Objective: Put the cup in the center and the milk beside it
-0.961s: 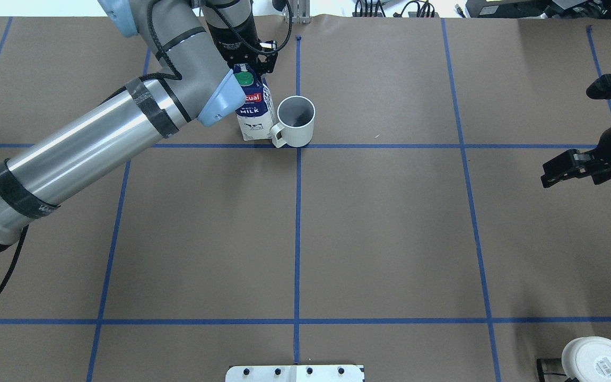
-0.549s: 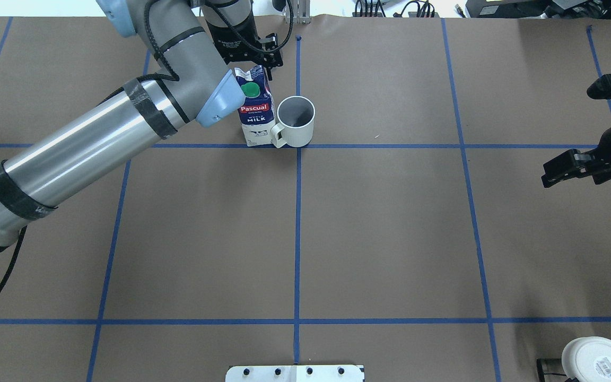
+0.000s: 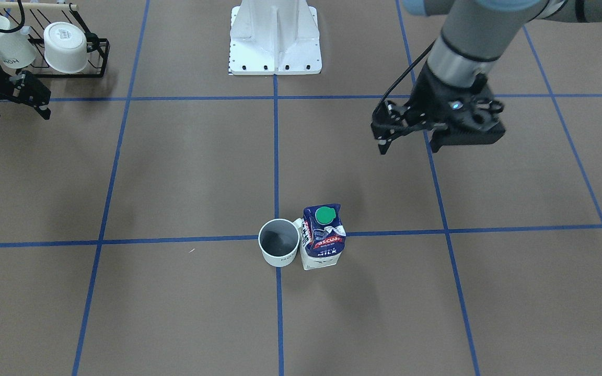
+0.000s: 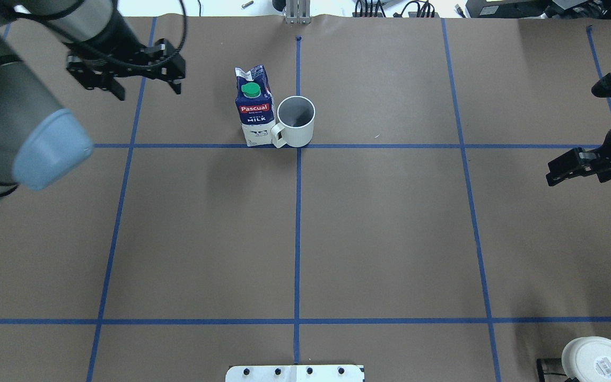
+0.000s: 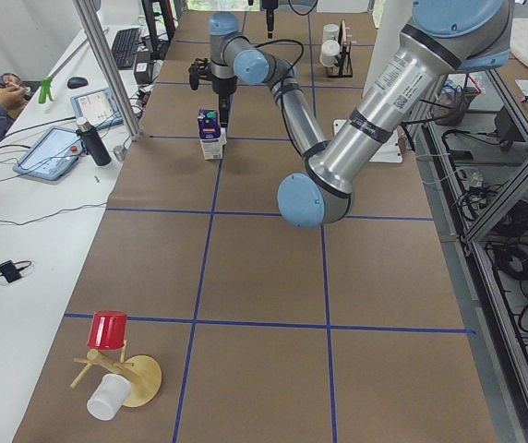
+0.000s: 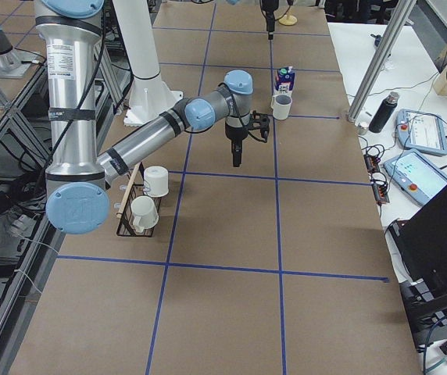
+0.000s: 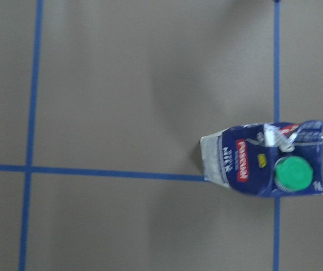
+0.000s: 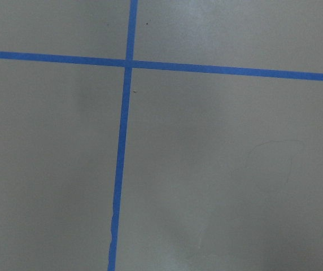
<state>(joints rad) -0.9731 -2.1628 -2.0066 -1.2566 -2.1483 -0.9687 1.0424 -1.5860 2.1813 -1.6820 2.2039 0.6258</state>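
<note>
Across the table, in the front-facing view, my left claw (image 3: pixel 408 150) hangs with its fingers spread wide and nothing between them. The milk (image 3: pixel 323 237) stands upright between 7 and 8 o'clock from it, well apart. The cup (image 3: pixel 279 249) touches the milk's 9 o'clock side and sits where two blue tape lines (image 3: pixel 175 242) cross. My right claw (image 3: pixel 19 117) hovers at the far left, fingers apart and empty, just below a wire rack (image 3: pixel 100 57) holding two white mugs (image 3: pixel 66 46).

From overhead, the milk is at about 3 o'clock of my left claw, well apart from it. The cup stands against the milk's 3 o'clock side, its handle turned to 8 o'clock and touching the milk's foot. My right claw is near the view's right edge, well apart from both.

From the left end, my near arm reaches along the table and its claw hangs just above the milk in the picture; I cannot tell the gap from there. The cup is hidden behind the milk.

From the right end, the cup stands in front of the milk, and my near claw points straight down at 7 o'clock of the cup.

My left wrist camera shows the milk at 4 o'clock, its green cap (image 7: pixel 293 174) up, with the cup's rim peeking out at 3 o'clock; no fingers show.

My right wrist camera shows only brown paper (image 8: pixel 218 169) and crossing tape
</note>
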